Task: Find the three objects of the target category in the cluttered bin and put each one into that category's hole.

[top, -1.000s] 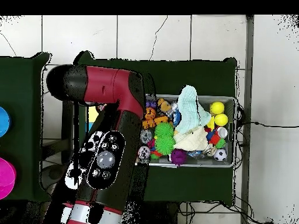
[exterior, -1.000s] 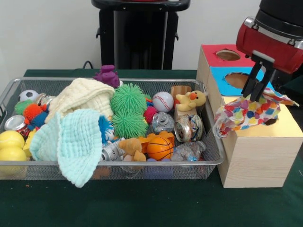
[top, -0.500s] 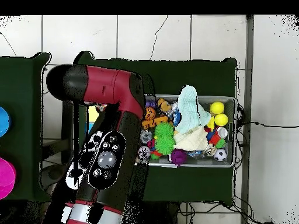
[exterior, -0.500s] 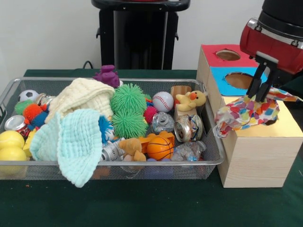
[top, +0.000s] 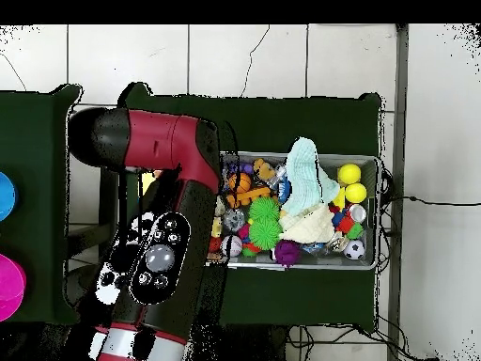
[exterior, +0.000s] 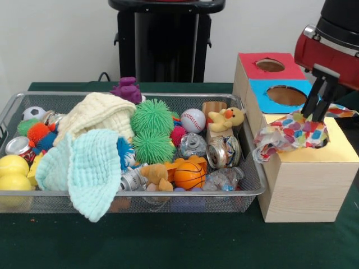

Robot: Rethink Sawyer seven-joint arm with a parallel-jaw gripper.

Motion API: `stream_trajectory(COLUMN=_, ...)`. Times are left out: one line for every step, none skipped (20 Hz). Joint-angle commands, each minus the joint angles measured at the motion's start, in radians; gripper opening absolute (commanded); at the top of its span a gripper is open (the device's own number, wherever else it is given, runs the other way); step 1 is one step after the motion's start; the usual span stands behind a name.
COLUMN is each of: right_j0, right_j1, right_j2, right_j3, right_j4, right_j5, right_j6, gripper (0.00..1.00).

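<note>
My gripper (exterior: 313, 114) is shut on a multicoloured patchwork cloth (exterior: 289, 133) over the yellow top (exterior: 339, 150) of the wooden box. The cloth drapes across that top, and its left end hangs over the box's edge toward the bin. A dark spot shows just under the cloth's right end. A cream cloth (exterior: 95, 115) and a mint cloth (exterior: 84, 168) lie in the wire bin (exterior: 140, 193), the mint one hanging over the front rim. In the overhead view my arm (top: 160, 254) hides the gripper and the box; the mint cloth (top: 305, 174) shows in the bin (top: 376, 211).
Behind the yellow top are a blue top with a hole (exterior: 286, 95) and a red top with a hole (exterior: 270, 65). The bin holds several balls, spiky green toys (exterior: 151, 131), crushed cans, a plush duck (exterior: 226, 119) and a basketball (exterior: 189, 175).
The gripper has moved to the right along the box, but the patchwork cloth's left end still hangs over the box's edge. Nothing in the bin has shifted.
</note>
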Motion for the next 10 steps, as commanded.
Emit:
stream_trajectory(right_j0=-0.003, right_j1=0.041, right_j2=0.085, right_j3=0.114, right_j4=0.025, right_j5=-0.028, right_j6=0.246, gripper=0.0)
stream_trajectory(right_j0=-0.002, right_j1=0.042, right_j2=0.086, right_j3=0.116, right_j4=0.026, right_j5=-0.029, right_j6=0.246, gripper=0.0)
stream_trajectory(right_j0=-0.001, right_j1=0.044, right_j2=0.088, right_j3=0.117, right_j4=0.028, right_j5=-0.034, right_j6=0.247, gripper=0.0)
stream_trajectory(right_j0=-0.001, right_j1=0.045, right_j2=0.089, right_j3=0.115, right_j4=0.027, right_j5=-0.034, right_j6=0.244, gripper=0.0)
stream_trajectory(right_j0=-0.001, right_j1=0.046, right_j2=0.088, right_j3=0.115, right_j4=0.027, right_j5=-0.036, right_j6=0.243, gripper=0.0)
stream_trajectory(right_j0=-0.001, right_j1=0.045, right_j2=0.091, right_j3=0.118, right_j4=0.029, right_j5=-0.042, right_j6=0.241, gripper=0.0)
stream_trajectory(right_j0=-0.001, right_j1=0.044, right_j2=0.093, right_j3=0.12, right_j4=0.029, right_j5=-0.047, right_j6=0.238, gripper=0.0)
stream_trajectory(right_j0=-0.002, right_j1=0.043, right_j2=0.094, right_j3=0.122, right_j4=0.03, right_j5=-0.051, right_j6=0.235, gripper=1.0)
stream_trajectory(right_j0=-0.003, right_j1=0.042, right_j2=0.097, right_j3=0.123, right_j4=0.031, right_j5=-0.054, right_j6=0.232, gripper=1.0)
stream_trajectory(right_j0=-0.005, right_j1=0.041, right_j2=0.099, right_j3=0.125, right_j4=0.032, right_j5=-0.056, right_j6=0.229, gripper=1.0)
